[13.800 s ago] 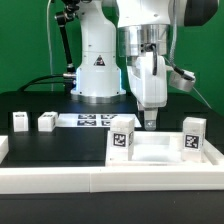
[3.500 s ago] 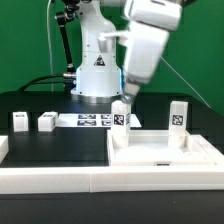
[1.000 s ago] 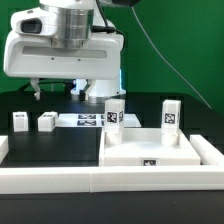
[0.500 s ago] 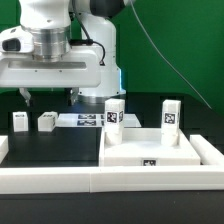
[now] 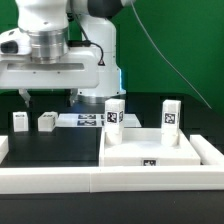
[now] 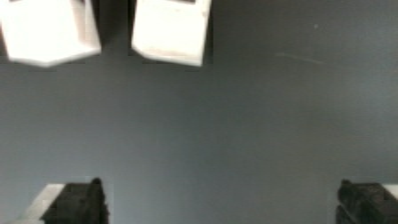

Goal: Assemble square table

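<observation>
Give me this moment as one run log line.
tool: open, empty, hovering by two loose legs | tabletop: two upright legs standing on it | next: likely grasp a loose leg

Green wall (image 5: 190,30) behind black table (image 5: 60,145)

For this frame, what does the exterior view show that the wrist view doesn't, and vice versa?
Only the exterior view shows the tabletop with two upright legs at its far side, the marker board, the border wall and the arm. Only the wrist view gives a top-down look: the dark table between the fingertips, with nothing held there. Both show the two loose legs, side by side but apart, and the open end effector hovering near them.
</observation>
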{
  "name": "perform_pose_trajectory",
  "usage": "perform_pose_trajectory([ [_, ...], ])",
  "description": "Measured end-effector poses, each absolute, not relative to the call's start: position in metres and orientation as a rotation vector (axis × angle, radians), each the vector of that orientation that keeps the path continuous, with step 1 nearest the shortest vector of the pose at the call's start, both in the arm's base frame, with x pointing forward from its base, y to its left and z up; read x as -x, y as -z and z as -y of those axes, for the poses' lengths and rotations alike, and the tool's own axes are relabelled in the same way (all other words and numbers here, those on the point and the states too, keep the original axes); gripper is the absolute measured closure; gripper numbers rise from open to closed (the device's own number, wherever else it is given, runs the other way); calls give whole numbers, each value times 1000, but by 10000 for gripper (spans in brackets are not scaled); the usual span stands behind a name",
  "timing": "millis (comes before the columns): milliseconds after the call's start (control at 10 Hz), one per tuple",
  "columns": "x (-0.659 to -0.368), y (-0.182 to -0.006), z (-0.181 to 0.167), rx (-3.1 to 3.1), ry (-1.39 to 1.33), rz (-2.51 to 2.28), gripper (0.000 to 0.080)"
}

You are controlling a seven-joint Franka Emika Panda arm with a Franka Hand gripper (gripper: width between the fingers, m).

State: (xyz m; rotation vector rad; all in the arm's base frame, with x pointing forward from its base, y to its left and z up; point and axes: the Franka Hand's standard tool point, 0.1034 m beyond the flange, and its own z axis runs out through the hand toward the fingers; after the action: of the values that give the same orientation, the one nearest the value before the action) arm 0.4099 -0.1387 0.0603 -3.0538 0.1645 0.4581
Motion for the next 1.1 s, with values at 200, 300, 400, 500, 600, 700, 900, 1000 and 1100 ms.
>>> perform_pose_trajectory([
  [200, -405, -57, 139, 3016, -498, -223, 151],
  [300, -405, -57, 139, 3018, -496, -218, 151],
  [400, -403, -56, 138, 3010, -520, -217, 151],
  [500, -399, -55, 136, 2966, -620, -205, 151],
  [600, -400, -51, 141, 2935, -702, -195, 151],
  [700, -399, -45, 143, 2918, -756, -193, 151],
  [900, -397, -38, 142, 2854, -912, -189, 151],
  [1000, -391, -37, 139, 2813, -996, -191, 151],
  [1100, -388, -32, 139, 2772, -1087, -191, 151],
])
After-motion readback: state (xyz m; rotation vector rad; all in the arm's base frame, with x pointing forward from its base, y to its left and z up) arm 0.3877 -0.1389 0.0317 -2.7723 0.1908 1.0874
